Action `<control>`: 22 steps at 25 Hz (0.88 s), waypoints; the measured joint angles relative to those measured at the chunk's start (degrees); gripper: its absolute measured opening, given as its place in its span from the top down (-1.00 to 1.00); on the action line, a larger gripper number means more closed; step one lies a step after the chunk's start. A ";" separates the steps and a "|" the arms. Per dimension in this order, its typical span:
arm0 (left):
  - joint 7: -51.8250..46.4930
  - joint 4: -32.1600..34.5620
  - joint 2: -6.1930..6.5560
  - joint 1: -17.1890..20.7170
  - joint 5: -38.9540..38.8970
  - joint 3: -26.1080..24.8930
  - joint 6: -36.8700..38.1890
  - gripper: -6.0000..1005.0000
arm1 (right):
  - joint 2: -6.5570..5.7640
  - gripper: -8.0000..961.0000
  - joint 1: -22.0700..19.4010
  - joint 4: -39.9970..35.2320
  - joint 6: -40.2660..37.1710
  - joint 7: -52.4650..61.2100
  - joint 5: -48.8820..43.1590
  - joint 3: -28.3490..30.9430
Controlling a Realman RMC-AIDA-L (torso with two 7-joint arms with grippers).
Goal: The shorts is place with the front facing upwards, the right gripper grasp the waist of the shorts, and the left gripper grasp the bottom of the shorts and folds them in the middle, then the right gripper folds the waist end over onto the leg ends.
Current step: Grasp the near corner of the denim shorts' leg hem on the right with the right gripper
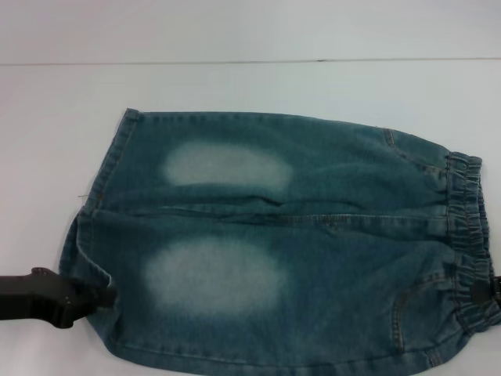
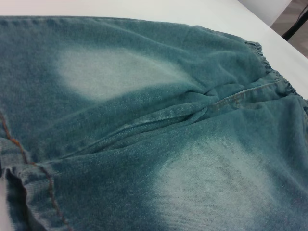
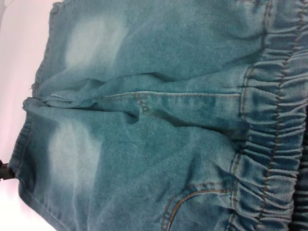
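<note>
On the far left of the head view, the left gripper comes in low from the side and its black tip touches the bottom of the shorts, at the hem of the near leg. Its jaws are clenched on the cloth, though the tips are hidden at the edge of the denim. The shorts lie flat on the white table with the front up, legs to the left and waist to the right. Two pale patches sit on the legs, one on each. Moving right, the middle seam has a small wrinkle. At the far right is the gathered waistband, and a dark bit at its near corner may be the right gripper, but I cannot tell how its jaws stand. I think the step now is getting a good hold on both ends. To do it well, each gripper should pinch both layers of cloth at the near edge, then both should lift together and carry that edge over evenly to the far edge.
</note>
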 joint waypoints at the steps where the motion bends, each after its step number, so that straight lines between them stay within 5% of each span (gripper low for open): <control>1: -0.03 0.00 0.00 -0.01 0.00 0.02 0.01 0.88 | 0.08 -0.97 0.00 0.04 -0.18 -0.07 0.21 0.01; 22: -0.16 0.00 0.00 -0.27 0.00 0.07 0.66 0.88 | 0.07 -0.97 -0.40 0.14 -3.17 0.33 0.61 -1.26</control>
